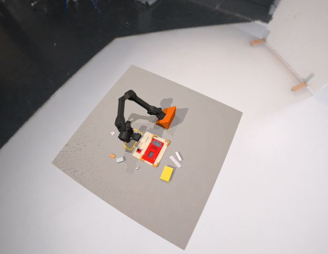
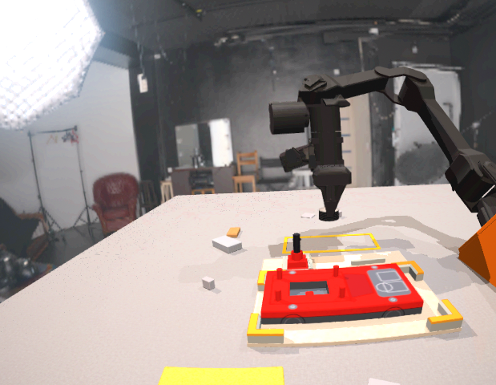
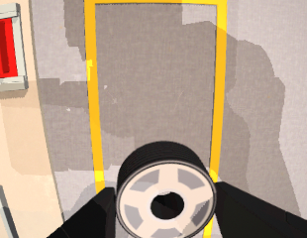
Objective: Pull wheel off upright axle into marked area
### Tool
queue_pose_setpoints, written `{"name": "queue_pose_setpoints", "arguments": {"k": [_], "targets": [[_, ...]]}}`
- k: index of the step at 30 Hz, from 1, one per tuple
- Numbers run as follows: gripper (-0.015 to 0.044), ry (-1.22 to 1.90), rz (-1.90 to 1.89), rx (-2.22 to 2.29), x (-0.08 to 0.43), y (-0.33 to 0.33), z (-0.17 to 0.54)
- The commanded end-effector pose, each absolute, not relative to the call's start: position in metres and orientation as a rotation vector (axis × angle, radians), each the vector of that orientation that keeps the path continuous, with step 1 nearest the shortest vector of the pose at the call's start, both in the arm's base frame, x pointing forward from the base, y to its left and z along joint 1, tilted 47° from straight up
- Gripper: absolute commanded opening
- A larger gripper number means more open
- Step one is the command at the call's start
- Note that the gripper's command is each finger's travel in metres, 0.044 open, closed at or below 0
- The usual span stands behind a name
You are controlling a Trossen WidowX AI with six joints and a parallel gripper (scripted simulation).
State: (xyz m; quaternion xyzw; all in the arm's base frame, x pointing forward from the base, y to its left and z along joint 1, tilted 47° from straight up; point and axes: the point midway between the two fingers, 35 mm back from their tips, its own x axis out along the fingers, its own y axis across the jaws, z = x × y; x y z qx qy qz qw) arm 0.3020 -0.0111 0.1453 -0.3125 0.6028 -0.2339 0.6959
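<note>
The black parallel-jaw gripper (image 3: 165,208) is pinching the black-tyred wheel with a pale grey hub (image 3: 165,204) between its two dark fingers, one on each side of the tyre; the wheel is hanging in the air, off the short black upright axle (image 2: 296,241), which is standing bare on its small red block (image 2: 297,259) at the edge of the cream base board (image 2: 364,331); from the wrist camera the wheel is showing over the near end of the yellow-outlined rectangular marked area (image 3: 156,119) on the grey table (image 2: 115,314), its rim overlapping the right-hand yellow line; in the exterior view the wheel (image 2: 329,214) is hovering above the table, not touching it, with the black arm (image 2: 425,107) reaching over from the orange base (image 2: 485,253); the red car-shaped body (image 2: 339,289) is lying on the board just beside the marked area.
</note>
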Motion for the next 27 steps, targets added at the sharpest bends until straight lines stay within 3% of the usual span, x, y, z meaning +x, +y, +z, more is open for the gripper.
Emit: {"name": "queue_pose_setpoints", "arguments": {"k": [1,12,23,27], "targets": [[0.0000,1.345,-0.523,-0.705,0.305,-0.024,0.134],[0.0000,1.342,-0.529,-0.710,0.308,-0.054,0.108],[0.0289,1.348,-0.529,-0.701,0.307,-0.049,0.112],[0.0300,1.347,-0.526,-0.703,0.304,-0.030,0.129]]}}
